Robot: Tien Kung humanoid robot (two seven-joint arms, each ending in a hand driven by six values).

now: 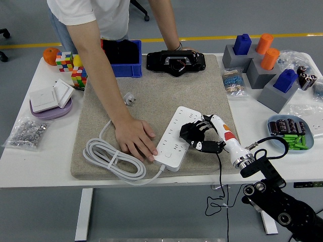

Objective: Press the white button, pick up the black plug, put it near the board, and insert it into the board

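Your right hand (198,135) is resting over the right edge of the board (180,135), its black fingers (190,132) curled down onto the sockets. You cannot tell whether they are pinching the black plug: a black cord runs down from under the hand, but no plug stands apart from the fingers, so the plug's whereabouts are not confirmed; it is probably under the hand at the sockets. Your left arm is not showing.

A person's hand (134,139) is lying flat on the mat (151,91), touching the board's near-left end and steadying it.

Judged step: insertion. To do it well, you should be holding the plug upright, lining its pins with one socket, and pressing straight down along the pins, not sideways, since the board is only lying on soft felt and is leaning on that steadying hand. Keep your fingertips off neighbouring sockets and the switch at the near end.

Materials: the board is a long white strip of hard glossy plastic, lying diagonally, with rows of slots. Its cable (108,157) is thick, white and rubbery, coiling at the near-left. The mat is grey, coarse felt with rounded corners. A small white plug (130,99) is lying on the mat, well apart on the far side
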